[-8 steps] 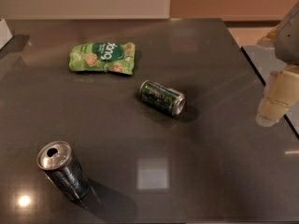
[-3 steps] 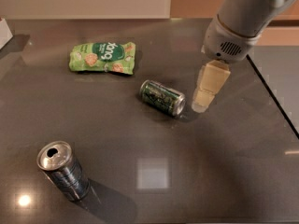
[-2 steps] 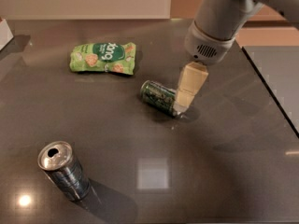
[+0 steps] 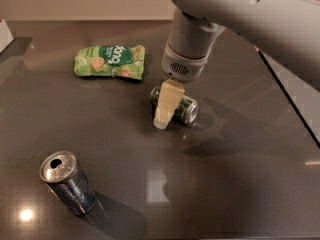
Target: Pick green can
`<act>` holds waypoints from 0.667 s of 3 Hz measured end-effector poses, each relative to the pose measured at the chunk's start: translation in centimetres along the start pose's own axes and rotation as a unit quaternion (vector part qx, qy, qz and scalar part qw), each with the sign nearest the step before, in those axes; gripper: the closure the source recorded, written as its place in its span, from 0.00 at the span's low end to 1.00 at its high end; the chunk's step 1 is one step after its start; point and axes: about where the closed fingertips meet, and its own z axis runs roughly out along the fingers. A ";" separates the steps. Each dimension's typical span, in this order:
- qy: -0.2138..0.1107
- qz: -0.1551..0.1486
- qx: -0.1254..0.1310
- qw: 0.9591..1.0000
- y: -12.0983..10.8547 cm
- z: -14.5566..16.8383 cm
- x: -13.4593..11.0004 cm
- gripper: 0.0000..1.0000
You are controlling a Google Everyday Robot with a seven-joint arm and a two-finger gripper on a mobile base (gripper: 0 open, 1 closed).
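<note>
**Item 1.** Small dark green metal drink can [image 4: 186,110] with pale patterned print and silver ends. It lies on its side on the table, a little right of centre, long axis running from upper left to lower right. Its right silver end faces the lower right. Its middle is partly covered by the gripper.

**Item 2.** Pale cream gripper [image 4: 165,115] on a grey cylindrical wrist [image 4: 187,49]. It hangs from a thick grey arm [image 4: 250,11] that enters from the upper right. The gripper is lowered directly over item 1, with 1 cream part crossing the near side of the can and its tip still above the table. The gripper is spread, not closed or clamped on the can.

**Item 3.** Flat bright green snack bag [image 4: 110,60] with white lettering. It lies flat, up and left of item 1, near it but apart.

**Item 4.** Silver and dark-blue metal can [image 4: 67,181] with an opened top. It stands upright at lower left, well apart from item 1.

**Item 5.** Dark glossy table [image 4: 240,184] carrying items 1, 3 and 4, with pale light reflections on its surface.
</note>
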 end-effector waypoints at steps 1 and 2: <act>0.017 0.011 -0.002 1.000 -0.1 2.2 -1.3 0.00; 0.035 0.024 -0.002 0.999 -0.6 3.8 -1.4 0.18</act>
